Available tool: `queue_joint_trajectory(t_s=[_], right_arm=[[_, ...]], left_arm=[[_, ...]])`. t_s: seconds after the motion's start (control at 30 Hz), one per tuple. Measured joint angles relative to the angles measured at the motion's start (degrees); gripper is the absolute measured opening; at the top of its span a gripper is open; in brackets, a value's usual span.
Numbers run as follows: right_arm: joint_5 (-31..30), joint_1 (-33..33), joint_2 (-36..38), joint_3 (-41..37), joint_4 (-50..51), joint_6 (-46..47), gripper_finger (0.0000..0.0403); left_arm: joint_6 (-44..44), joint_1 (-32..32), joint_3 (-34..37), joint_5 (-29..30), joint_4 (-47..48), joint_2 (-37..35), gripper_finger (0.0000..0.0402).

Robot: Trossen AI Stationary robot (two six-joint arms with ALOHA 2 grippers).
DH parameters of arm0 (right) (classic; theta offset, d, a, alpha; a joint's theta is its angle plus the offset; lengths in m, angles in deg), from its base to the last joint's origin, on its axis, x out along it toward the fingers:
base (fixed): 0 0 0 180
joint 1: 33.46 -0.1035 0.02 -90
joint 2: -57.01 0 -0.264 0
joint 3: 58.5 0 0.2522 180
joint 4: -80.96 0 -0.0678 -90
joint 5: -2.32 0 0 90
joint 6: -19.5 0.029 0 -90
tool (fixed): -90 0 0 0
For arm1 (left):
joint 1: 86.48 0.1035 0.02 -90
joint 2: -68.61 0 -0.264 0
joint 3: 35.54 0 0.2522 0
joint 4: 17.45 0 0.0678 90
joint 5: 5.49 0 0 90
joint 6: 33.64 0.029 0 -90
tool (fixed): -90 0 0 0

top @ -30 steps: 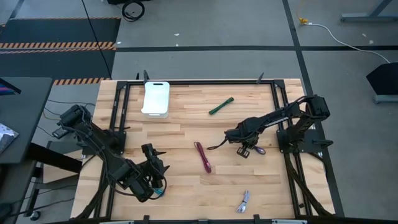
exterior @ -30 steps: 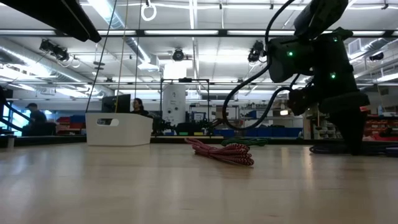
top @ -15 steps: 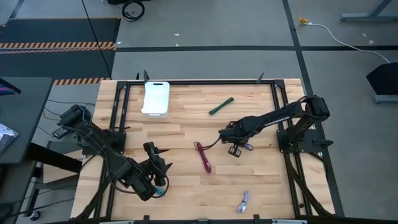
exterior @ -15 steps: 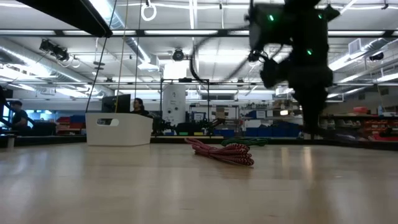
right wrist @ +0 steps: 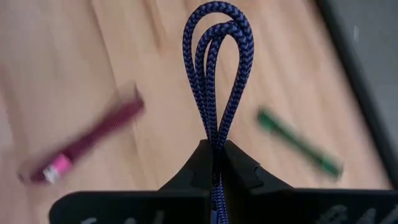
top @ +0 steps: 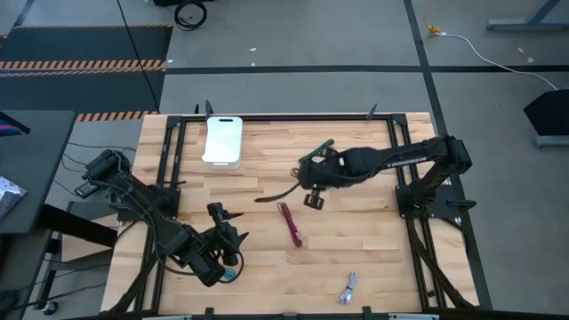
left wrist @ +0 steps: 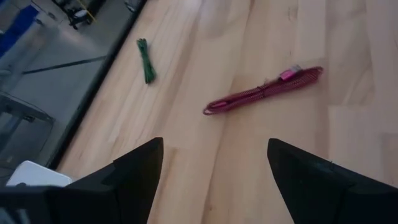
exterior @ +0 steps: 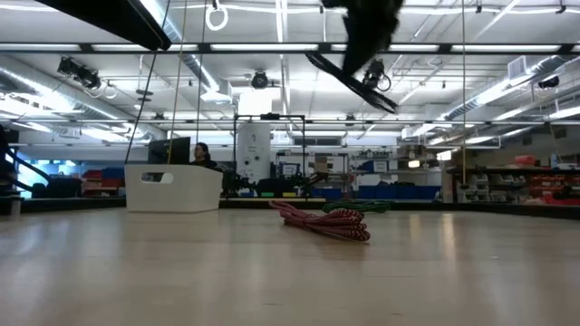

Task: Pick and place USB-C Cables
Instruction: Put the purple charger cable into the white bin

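1. Waiting near the table's front-left corner, the left gripper (top: 224,233) has its fingers spread, holding nothing.
2. Magenta cable (top: 291,224) lies mid-table; green cable (top: 313,153) lies beyond it — near the back.
3. Right gripper (top: 307,178) — raised mid-table, fingers pinching the purple cable (right wrist: 217,74).

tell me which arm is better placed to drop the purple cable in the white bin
Right. The right gripper is already shut on the purple cable, lifted over mid-table, well short of the white bin. The left gripper sits open and empty at the near-left corner.
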Motion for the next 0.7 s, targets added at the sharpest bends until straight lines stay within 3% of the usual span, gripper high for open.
queue_joint_trajectory(t_s=[0.23,0.4,0.57,0.7], right_arm=[[0.45,3.53,0.03,0.56,-17.21,-20.07,0.0015],[3.16,5.61,0.0,-1.41,-26.29,-22.43,0.0015],[11.08,5.31,0.01,-2.25,-26.45,-27.82,0.0015],[11.04,3.84,0.01,-2.29,-19.49,-31.91,0.0015]], left_arm=[[-2.84,1.39,0.0,3.08,0.12,0.0,0.0298],[-2.88,4.69,0.0,4.38,0.55,0.02,0.0298],[-2.19,7.86,0.0,13.1,2.57,0.02,0.0298],[-2.24,8.51,0.0,24.07,3.81,-1.41,0.0298]])
